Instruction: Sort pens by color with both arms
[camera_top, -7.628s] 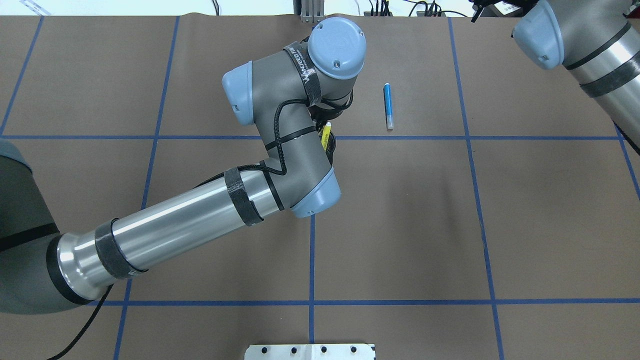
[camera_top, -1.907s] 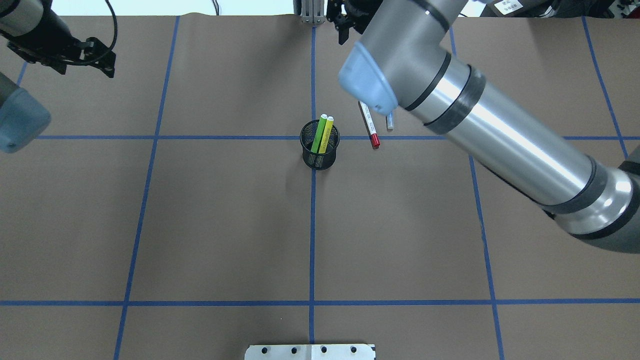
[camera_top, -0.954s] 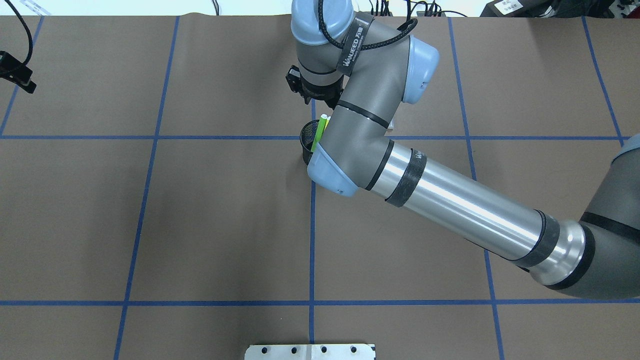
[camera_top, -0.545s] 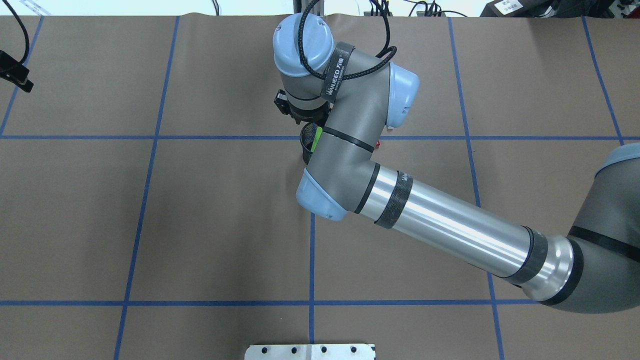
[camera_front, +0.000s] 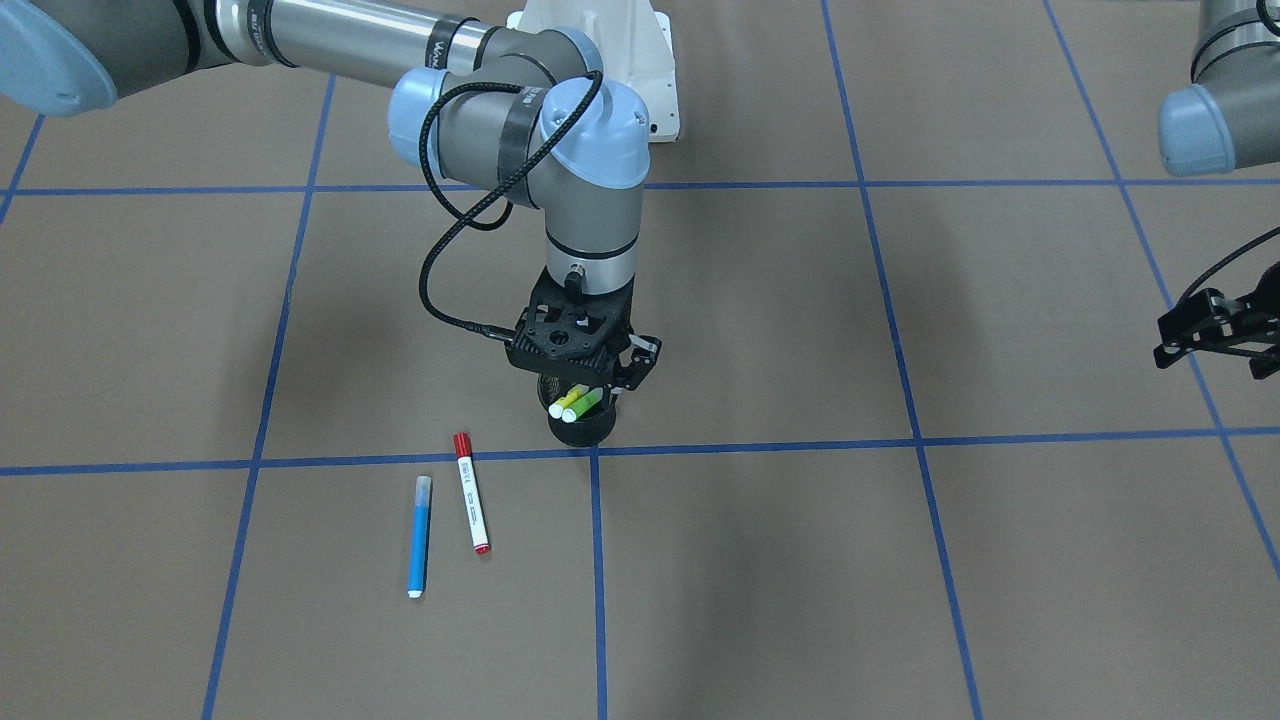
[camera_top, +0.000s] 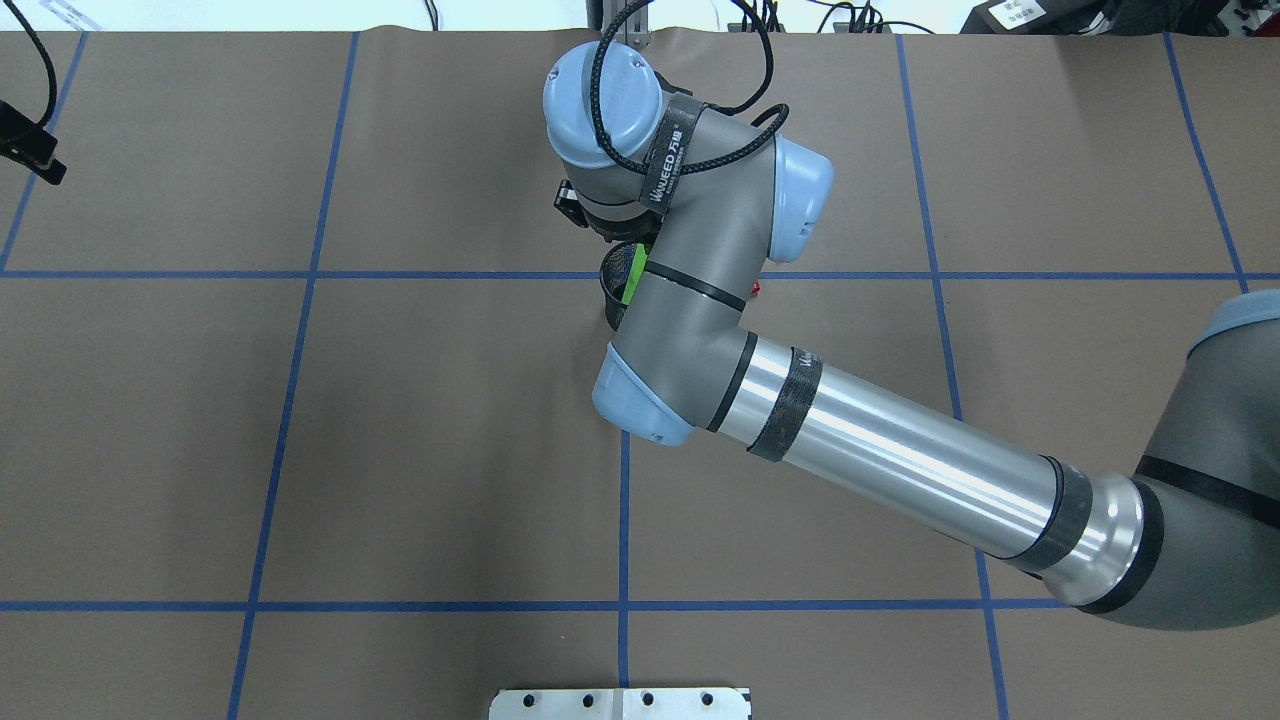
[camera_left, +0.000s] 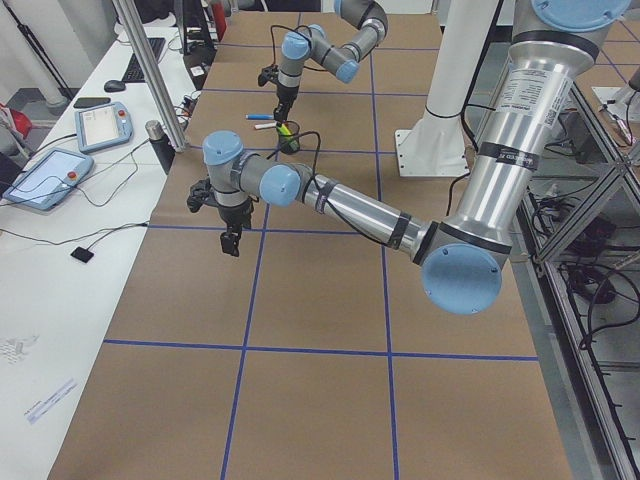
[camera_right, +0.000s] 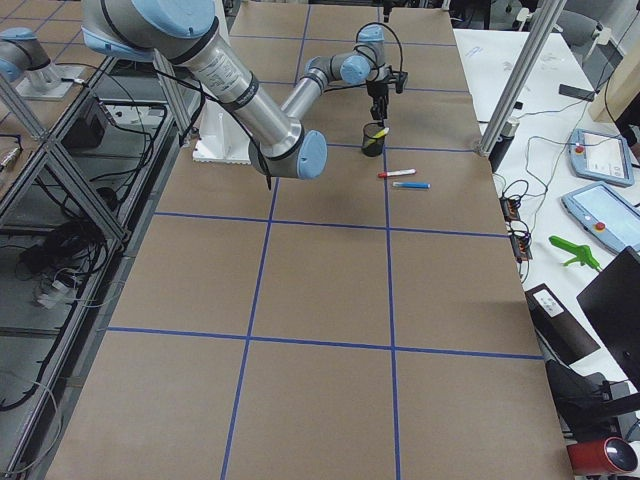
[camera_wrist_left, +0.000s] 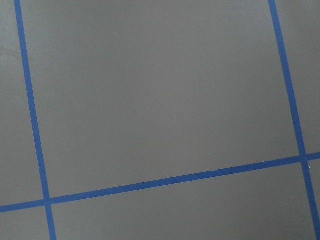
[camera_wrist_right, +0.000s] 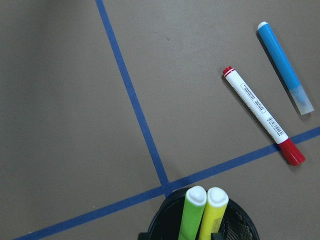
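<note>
i'm hanging my right claw (camera_front: 585, 382) over the black mesh cup (camera_wrist_right: 240, 226); it's gaping about halfway, but i can't tell whether it's holding anything. the green pen (camera_wrist_right: 192, 212) and yellow pen (camera_wrist_right: 214, 212) are standing inside, while the red-capped pen (camera_wrist_right: 260, 112) and blue pen (camera_wrist_right: 282, 62) are lying side by side nearby. they're looking light, stiff, smooth and roll-prone, so i'm judging mid-barrel the best hold.

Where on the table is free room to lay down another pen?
Free: the taped squares between the mesh cup and the left claw. Crowded: the cup under the right claw, red-capped pen and blue pen nearby.
</note>
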